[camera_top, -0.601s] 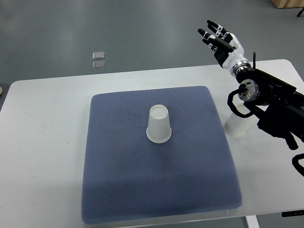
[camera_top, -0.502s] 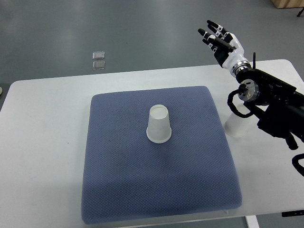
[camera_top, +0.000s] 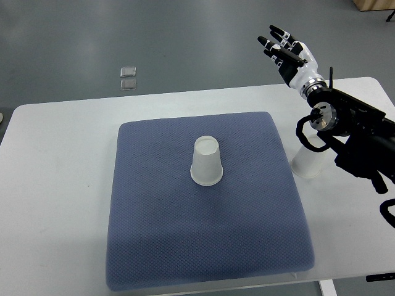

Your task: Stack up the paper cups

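At the blue mat's [camera_top: 160, 246] centre, one inverted paper cup [camera_top: 206, 161] waits unstacked; second cup [camera_top: 307, 164] stands right; right hand [camera_top: 287, 52] hovers far, fingers spread, empty.

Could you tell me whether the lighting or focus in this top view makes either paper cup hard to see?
Top view: sharp, evenly lit; the cup on the pad contrasts well with the blue pad; the second cup blends into the white table and sits partly under the right arm.
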### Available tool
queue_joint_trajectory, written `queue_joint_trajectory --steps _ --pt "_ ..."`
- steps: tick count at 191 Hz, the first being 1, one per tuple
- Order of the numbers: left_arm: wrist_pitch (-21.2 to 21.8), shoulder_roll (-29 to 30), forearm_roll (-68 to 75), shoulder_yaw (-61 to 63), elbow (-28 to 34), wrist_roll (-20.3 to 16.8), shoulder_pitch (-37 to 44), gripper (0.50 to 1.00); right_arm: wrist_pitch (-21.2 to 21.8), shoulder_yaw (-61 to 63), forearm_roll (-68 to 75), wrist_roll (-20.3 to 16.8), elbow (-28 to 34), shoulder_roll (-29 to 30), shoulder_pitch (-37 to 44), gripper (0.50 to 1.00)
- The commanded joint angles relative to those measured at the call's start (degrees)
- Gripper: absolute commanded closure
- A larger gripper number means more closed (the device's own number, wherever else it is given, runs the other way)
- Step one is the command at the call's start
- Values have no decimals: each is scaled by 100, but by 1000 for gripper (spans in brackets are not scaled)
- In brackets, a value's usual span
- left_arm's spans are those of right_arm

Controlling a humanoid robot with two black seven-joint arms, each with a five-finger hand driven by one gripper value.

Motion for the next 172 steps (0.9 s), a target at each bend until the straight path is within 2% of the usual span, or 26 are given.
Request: queue_joint_trajectory --steps 1,137,172 --pt "-4 0 1 -15 -12 1 0 500 0 2 0 0 -9 -1 9 585" --pt "-4 0 1 -6 6 1 0 500 -44 -59 -88 0 53 -97 27 585" --pt "-4 0 1 -6 -3 1 0 500 61 -138 -158 -53 79 -475 158 583"
